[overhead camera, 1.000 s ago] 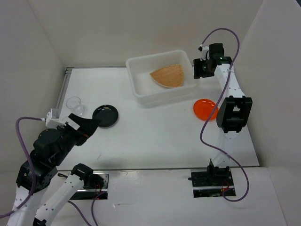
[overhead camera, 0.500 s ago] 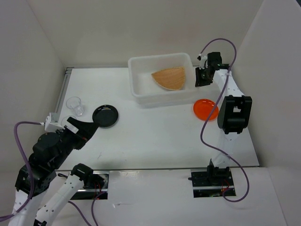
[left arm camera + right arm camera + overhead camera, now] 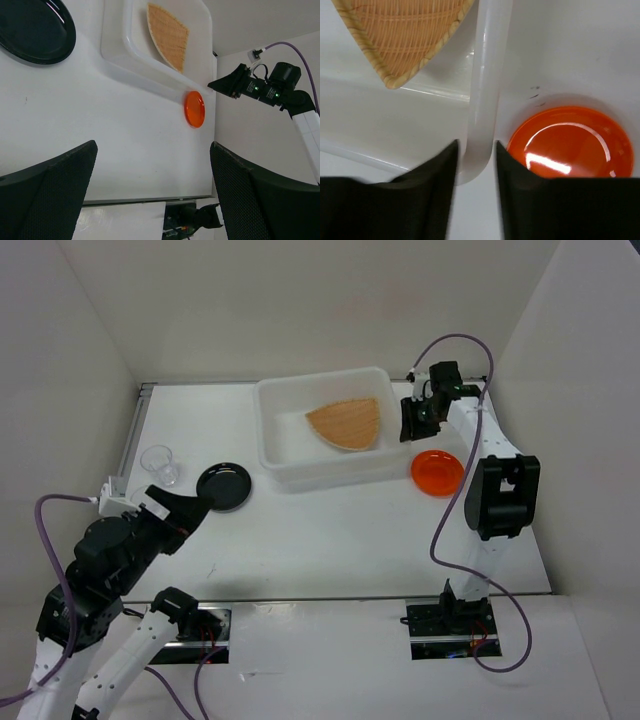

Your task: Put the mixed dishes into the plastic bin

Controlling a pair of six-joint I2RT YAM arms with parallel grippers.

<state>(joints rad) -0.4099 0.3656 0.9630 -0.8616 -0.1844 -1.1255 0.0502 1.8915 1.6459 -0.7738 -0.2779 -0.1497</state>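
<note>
The plastic bin [image 3: 268,432] stands at the back of the table with the tan woven tray [image 3: 345,424] inside it. My right gripper [image 3: 412,420] is partly open around the bin's right rim [image 3: 485,75], one finger inside the wall and one outside. The orange plate [image 3: 437,471] lies on the table just right of the bin, close to the outer finger [image 3: 530,190]. Left of the bin lies the black plate [image 3: 224,486], and two clear cups [image 3: 160,463] stand farther left. My left gripper [image 3: 190,508] hovers open near the black plate, holding nothing.
White walls close in the table on the left, back and right. A metal strip [image 3: 134,430] runs along the left edge. The right arm's purple cable [image 3: 445,500] hangs over the table beside the orange plate.
The right gripper closed partway around the bin's right rim and the bin slid to the left with it. The left arm hardly moved.
</note>
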